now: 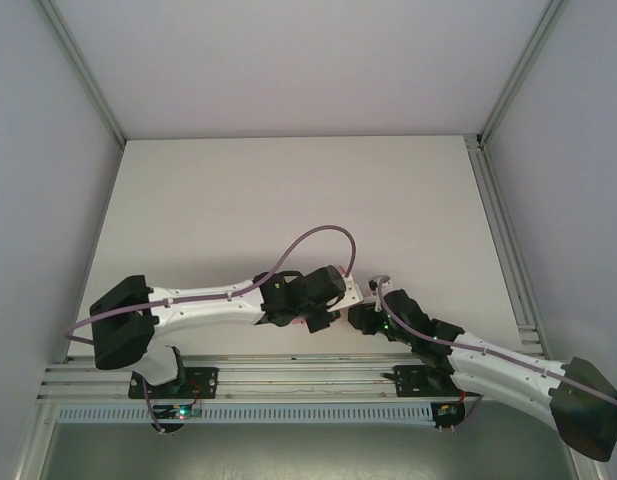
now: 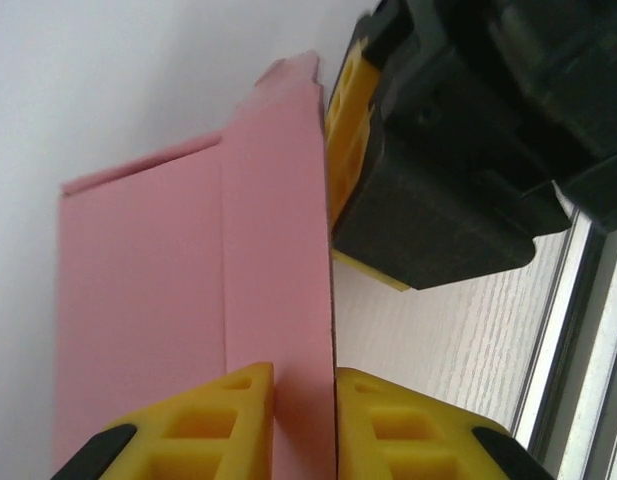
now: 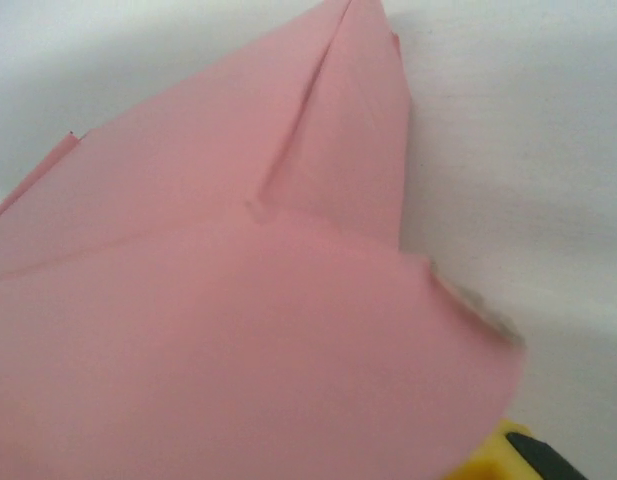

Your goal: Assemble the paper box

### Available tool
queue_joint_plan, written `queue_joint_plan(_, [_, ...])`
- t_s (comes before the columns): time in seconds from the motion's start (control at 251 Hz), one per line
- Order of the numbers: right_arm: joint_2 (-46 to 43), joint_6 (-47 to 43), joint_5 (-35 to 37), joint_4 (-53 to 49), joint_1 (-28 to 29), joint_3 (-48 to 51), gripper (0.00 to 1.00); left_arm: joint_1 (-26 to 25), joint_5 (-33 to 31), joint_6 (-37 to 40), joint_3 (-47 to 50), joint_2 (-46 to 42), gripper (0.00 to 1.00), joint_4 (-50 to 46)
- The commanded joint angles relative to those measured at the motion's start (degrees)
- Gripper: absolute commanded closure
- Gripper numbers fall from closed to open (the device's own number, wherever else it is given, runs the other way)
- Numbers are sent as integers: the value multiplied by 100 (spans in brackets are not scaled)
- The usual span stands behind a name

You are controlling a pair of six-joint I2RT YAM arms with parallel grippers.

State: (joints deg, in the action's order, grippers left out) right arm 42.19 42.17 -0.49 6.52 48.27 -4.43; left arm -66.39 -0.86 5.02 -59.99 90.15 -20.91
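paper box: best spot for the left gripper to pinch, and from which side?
Likely the narrow strip past the crease on the paper box, taken from its near end, where the left gripper straddles it. That strip is thin, with a long free edge, so a finger fits on each face.

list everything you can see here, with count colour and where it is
paper box: one, pink, partly folded card at the near centre of the table, between the two end effectors
table: one, white, under everything
frame rail: one, silver, along the table's near edge
walls: three, pale grey, at the left, right and back
cables: two, mauve, one along each arm
left arm and right arm: two, white and black, meeting at the near centre
left end effector: one, yellow fingers slightly apart over the card
right end effector: one, black and yellow, beside the card's edge, opening unclear
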Motion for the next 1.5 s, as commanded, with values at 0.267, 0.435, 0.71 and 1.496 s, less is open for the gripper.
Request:
queue_joint_plan(0.267, [-737, 370, 621, -1735, -51, -546, 61, -53, -370, -282, 295, 116, 61, -126])
queue_joint_plan(0.435, [-1170, 655, 852, -2401, -114, -621, 55, -52, -266, -397, 361, 84, 54, -117])
queue_joint_plan(0.71, [-914, -456, 1139, -3265, -573, -1703, 30, -31, -141, -843, 644, -1551, 0, 587])
queue_joint_plan(1.496, [3535, -1584, -677, -1375, -872, -2719, 33, 2163, 292, -5013, 2097, -1380, 16, 508])
